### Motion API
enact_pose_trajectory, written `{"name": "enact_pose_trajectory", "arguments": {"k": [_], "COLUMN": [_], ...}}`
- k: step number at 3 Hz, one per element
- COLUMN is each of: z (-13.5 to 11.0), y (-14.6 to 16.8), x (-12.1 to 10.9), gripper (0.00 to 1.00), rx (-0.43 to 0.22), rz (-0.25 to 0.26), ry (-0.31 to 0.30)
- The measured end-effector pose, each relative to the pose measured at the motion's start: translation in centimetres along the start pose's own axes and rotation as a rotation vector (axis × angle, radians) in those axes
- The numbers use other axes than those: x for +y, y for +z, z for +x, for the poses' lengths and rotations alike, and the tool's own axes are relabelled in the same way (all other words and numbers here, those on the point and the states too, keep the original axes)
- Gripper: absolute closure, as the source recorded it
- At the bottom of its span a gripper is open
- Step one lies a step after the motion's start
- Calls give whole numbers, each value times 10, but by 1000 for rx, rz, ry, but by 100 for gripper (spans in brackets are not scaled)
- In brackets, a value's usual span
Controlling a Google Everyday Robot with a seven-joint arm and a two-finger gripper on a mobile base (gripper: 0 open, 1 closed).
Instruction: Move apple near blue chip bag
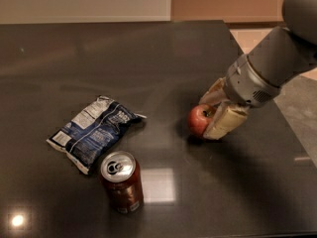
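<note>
The red apple is at the right middle of the dark table, between the two tan fingers of my gripper. One finger is behind the apple and the other is in front of it, both closed against it. The grey arm reaches in from the upper right. The blue chip bag lies flat at the left, well apart from the apple.
A red soda can with a silver top stands upright just in front of the chip bag's right end. The table's right edge runs close behind the gripper, with floor beyond it.
</note>
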State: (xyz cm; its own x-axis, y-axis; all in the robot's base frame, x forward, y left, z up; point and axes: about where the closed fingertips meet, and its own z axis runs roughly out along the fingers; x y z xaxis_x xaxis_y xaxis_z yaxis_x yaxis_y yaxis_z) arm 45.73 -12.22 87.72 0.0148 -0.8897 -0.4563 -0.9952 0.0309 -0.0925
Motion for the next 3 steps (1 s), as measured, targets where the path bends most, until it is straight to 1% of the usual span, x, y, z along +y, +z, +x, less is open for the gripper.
{"name": "enact_pose_trajectory", "arguments": {"k": [1, 2, 3], "z": [-37, -74, -99], "y": [10, 34, 58], "x": [-14, -25, -29], "gripper": [100, 100, 83], "rx": [-40, -58, -52], "rz": [-21, -44, -63], "ry": [-38, -85, -125]}}
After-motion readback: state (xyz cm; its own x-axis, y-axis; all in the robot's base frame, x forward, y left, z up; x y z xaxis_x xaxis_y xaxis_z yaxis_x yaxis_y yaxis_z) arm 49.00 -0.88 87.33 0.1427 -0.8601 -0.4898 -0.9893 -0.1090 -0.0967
